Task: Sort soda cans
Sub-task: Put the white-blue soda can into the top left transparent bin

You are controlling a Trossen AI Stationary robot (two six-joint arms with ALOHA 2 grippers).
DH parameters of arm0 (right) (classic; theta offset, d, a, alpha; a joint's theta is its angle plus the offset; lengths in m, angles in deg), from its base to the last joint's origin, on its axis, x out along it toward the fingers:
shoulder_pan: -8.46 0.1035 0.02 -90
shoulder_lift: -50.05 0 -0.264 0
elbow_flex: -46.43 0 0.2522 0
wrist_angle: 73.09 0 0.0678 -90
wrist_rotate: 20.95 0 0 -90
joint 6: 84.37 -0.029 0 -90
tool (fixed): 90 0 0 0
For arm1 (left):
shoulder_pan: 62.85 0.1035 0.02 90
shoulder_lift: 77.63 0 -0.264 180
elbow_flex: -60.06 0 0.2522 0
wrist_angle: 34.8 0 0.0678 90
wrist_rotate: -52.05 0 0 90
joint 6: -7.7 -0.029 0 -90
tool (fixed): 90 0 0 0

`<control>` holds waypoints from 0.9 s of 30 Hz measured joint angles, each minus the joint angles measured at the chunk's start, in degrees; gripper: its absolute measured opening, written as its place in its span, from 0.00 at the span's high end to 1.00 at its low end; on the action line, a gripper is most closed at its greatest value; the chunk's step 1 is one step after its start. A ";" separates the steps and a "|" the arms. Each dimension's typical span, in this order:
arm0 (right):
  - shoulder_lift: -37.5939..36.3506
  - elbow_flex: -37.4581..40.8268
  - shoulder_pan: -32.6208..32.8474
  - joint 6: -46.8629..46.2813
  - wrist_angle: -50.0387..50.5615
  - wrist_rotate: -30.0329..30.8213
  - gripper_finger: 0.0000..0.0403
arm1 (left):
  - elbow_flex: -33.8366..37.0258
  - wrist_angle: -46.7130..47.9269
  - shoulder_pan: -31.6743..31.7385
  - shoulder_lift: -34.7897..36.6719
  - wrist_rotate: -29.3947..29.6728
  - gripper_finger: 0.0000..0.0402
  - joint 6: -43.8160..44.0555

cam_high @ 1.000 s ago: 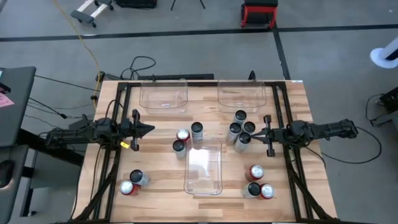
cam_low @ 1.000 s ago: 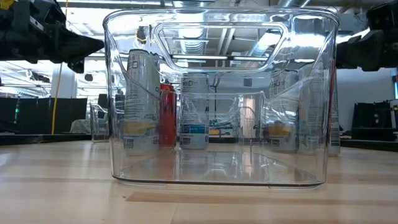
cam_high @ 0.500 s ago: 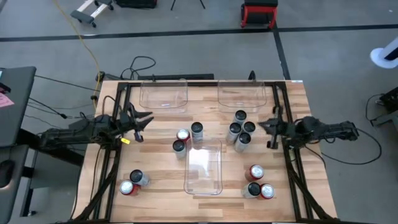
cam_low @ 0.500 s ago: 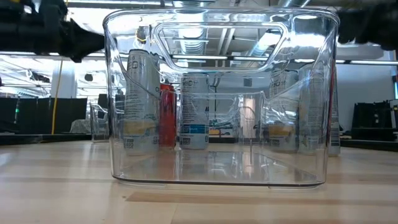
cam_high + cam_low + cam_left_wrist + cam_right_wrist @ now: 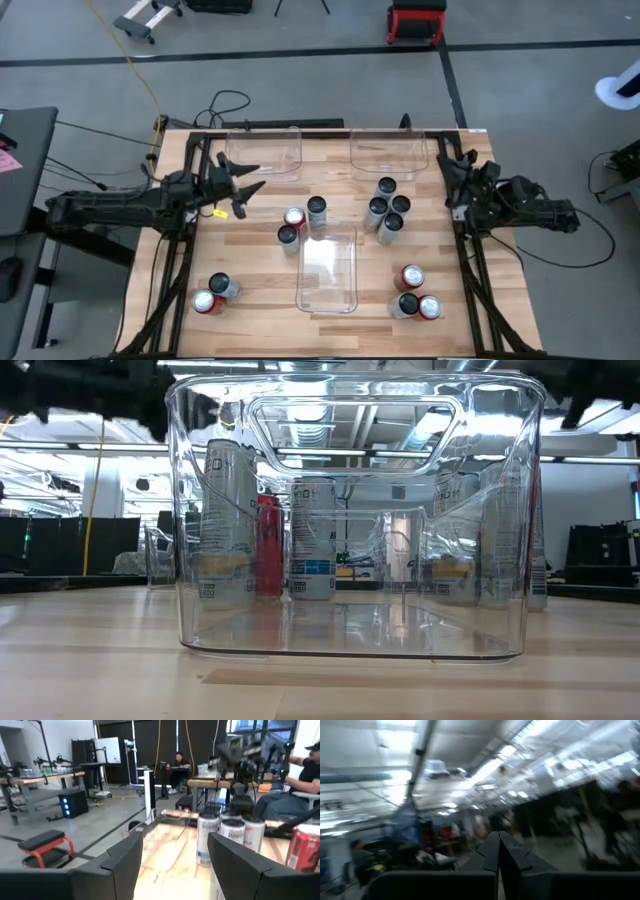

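Left pincer (image 5: 243, 187) spread, empty, above tabletop (image 5: 250, 270) | right pincer (image 5: 452, 172) clenched, empty | soda cans (image 5: 302, 222) upright just ahead of my left pincer | likely light, stiff, slick; grip mid-body, below rim

floor: grey concrete (image 5: 300, 90), black tape lines | red stool (image 5: 417, 22) | ceiling strip lights (image 5: 515, 751)

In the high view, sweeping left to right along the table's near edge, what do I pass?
Pair of cans by the left corner → clear bin in the middle → three cans by the right corner.
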 joint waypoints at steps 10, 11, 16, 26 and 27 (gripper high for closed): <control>0.05 1.14 -0.74 0.36 4.85 2.11 0.93 | -5.55 5.91 -1.01 -2.56 -8.89 0.45 -2.62; 0.04 1.14 -0.74 1.44 4.81 2.13 0.93 | -5.75 6.88 -1.01 -2.58 -9.09 0.45 -3.24; 0.04 1.14 -0.75 4.11 5.58 2.15 0.93 | -7.07 8.72 0.72 -5.84 -10.57 0.45 -7.12; 3.03 1.09 -1.49 6.93 5.50 -0.89 0.71 | -12.36 11.71 6.71 -11.83 -28.74 0.43 -13.57; 3.93 1.09 -1.54 7.50 4.47 -0.89 0.66 | -12.36 11.80 7.63 -12.04 -28.14 0.42 -14.80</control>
